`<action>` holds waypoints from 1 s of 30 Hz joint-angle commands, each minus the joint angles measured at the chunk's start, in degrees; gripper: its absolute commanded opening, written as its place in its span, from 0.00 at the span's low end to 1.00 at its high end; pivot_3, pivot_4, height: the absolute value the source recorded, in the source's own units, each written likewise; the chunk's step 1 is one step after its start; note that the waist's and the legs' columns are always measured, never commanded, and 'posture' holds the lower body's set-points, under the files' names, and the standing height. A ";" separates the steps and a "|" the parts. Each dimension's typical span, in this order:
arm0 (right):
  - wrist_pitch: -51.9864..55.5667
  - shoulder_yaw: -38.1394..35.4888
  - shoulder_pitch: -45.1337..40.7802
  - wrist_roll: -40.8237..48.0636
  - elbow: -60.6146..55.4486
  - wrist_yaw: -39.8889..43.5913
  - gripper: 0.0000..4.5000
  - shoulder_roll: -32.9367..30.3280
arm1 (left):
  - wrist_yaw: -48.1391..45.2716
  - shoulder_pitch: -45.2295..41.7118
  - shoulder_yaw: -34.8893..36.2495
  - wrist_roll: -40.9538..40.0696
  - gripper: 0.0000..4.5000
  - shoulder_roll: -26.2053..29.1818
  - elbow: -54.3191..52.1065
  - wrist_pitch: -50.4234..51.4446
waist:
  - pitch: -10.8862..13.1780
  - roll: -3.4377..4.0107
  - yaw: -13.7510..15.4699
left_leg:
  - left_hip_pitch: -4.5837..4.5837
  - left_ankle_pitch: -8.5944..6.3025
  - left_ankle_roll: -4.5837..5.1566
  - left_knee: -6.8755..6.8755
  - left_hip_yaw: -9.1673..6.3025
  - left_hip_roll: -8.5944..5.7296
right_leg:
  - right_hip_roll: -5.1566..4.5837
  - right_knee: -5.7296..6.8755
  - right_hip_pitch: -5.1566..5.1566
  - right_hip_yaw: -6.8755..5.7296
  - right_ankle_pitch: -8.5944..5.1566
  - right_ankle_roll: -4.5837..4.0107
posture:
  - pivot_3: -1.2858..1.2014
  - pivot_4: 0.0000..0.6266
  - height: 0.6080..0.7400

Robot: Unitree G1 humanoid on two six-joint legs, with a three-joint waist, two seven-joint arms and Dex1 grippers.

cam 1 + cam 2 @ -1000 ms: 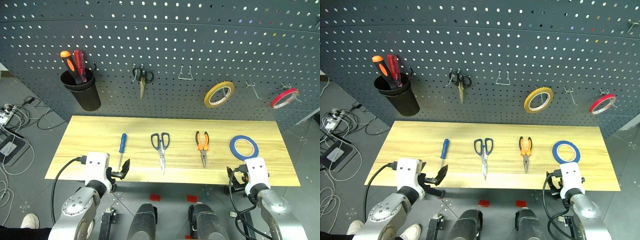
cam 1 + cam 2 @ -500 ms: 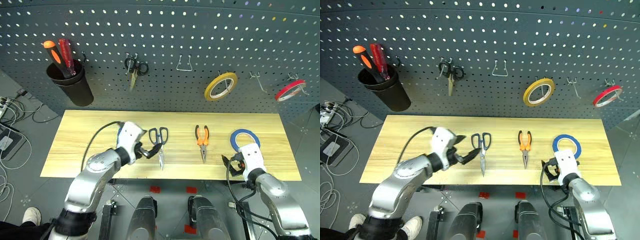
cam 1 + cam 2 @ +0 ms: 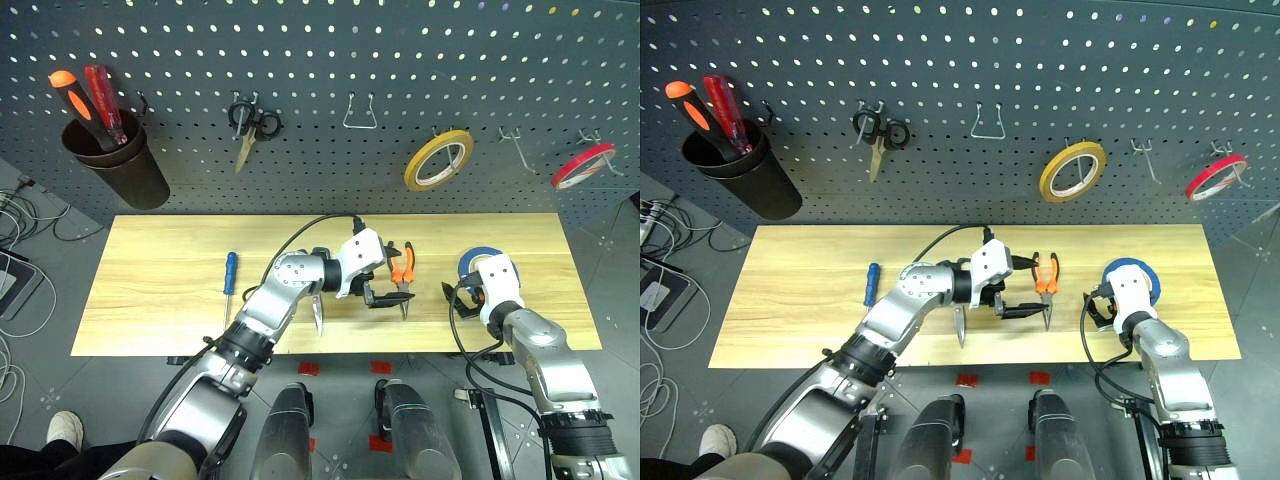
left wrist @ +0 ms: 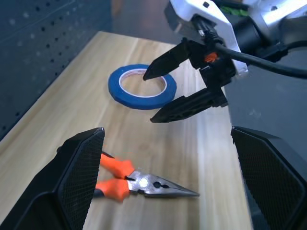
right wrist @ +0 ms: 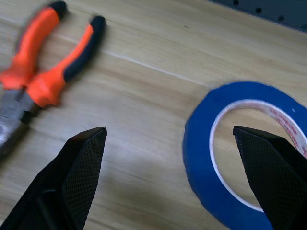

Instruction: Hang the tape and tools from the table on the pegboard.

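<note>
The blue tape [image 3: 484, 262] lies flat on the wooden table [image 3: 160, 290], near its right end, and the right gripper [image 4: 180, 81] sits just in front of it with its 2 black fingers spread wide and nothing between them; seen from the right wrist, the ring lies to the right, partly behind the right finger. The left arm reaches across the middle of the table, and the left gripper [image 3: 383, 293] points toward the right, its jaws wide apart and empty, hovering over the orange-handled pliers [image 3: 402, 275], which lie flat with their tips toward the front edge. The scissors [image 3: 317, 315] are under that arm, so only their silver blade tips show, close to the front edge. The blue-handled screwdriver [image 3: 229, 281] lies by itself on the left part of the table, well apart from both grippers. Behind the table stands the dark pegboard [image 3: 330, 60], with a black cup [image 3: 110, 165] holding an orange and a red screwdriver at the left, small black scissors [image 3: 248, 125] on a hook, a bare wire hook [image 3: 359, 110], a yellow tape ring [image 3: 438, 160] and a red tape ring [image 3: 582, 165] at the right.
</note>
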 commanded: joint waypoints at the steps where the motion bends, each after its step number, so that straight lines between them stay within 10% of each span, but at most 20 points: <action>1: -0.80 -2.28 -1.68 0.89 2.08 -1.42 1.00 1.12 | -1.15 -2.76 -0.39 1.61 0.99 -2.95 4.76 -4.89 | 0.42 -0.04 -0.01 | 0.00 0.00 0.00 0.01 0.01 0.00 | 0.00 0.00 0.00 0.02 0.00 0.00 | 0.52 0.71 1.00; 18: 1.09 -7.79 -8.96 4.53 13.92 -5.26 1.00 5.51 | -1.52 -4.87 3.53 2.85 0.99 -5.50 10.22 -5.80 | 2.19 -0.19 -0.43 | -0.46 0.02 -0.02 0.12 0.13 0.04 | -0.03 0.24 -0.58 0.06 0.02 0.03 | 0.54 0.77 1.00; 30: 0.04 -5.80 -7.59 3.45 13.04 -4.94 0.19 4.40 | -1.85 -6.20 4.61 2.51 1.00 -7.41 11.00 -6.56 | 2.30 -0.28 -0.51 | -0.43 0.03 -0.03 0.13 0.13 0.04 | -0.03 0.30 -0.58 0.09 0.02 0.04 | 0.52 0.71 1.00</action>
